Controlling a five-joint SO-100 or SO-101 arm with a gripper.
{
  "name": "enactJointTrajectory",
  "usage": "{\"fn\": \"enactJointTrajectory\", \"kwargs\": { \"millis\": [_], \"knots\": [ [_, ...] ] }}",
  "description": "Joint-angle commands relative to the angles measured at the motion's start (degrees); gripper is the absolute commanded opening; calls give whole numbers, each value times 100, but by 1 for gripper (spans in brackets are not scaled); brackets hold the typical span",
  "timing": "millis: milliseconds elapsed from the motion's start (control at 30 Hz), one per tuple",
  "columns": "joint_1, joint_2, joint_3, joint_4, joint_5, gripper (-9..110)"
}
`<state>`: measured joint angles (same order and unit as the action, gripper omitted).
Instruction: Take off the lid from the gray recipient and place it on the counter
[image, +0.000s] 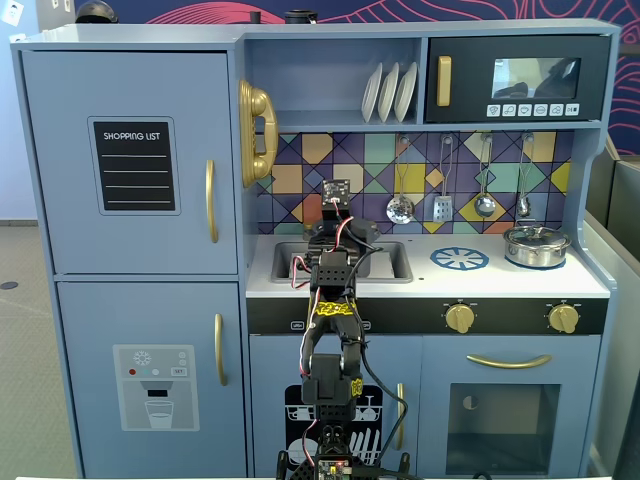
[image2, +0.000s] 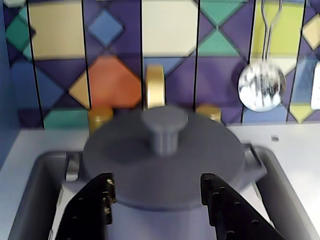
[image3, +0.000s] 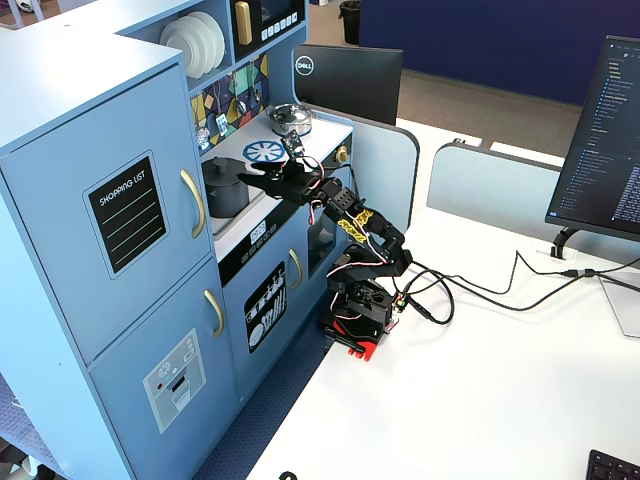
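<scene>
The dark gray lid with its central knob sits on the gray pot, which stands in the recessed sink of the white counter. My gripper is open. Its black fingers flank the near rim of the lid, with the knob beyond the tips. In a fixed view the gripper reaches over the counter edge to the pot and lid. In the front fixed view the arm hides the pot.
A shiny silver pot stands at the counter's right end beside the blue burner print. A gold faucet rises just behind the gray pot. Utensils hang on the tiled back wall.
</scene>
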<state>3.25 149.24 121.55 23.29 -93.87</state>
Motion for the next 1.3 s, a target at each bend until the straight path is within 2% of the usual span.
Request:
{"fn": "enactJointTrajectory", "kwargs": {
  "millis": [0,533,1267],
  "knots": [
    [-123,-316,-396,-606,26,15],
    [18,-1529,-598,-1670,44,14],
    [44,-2892,-1415,-2083,272,11]
  ]
}}
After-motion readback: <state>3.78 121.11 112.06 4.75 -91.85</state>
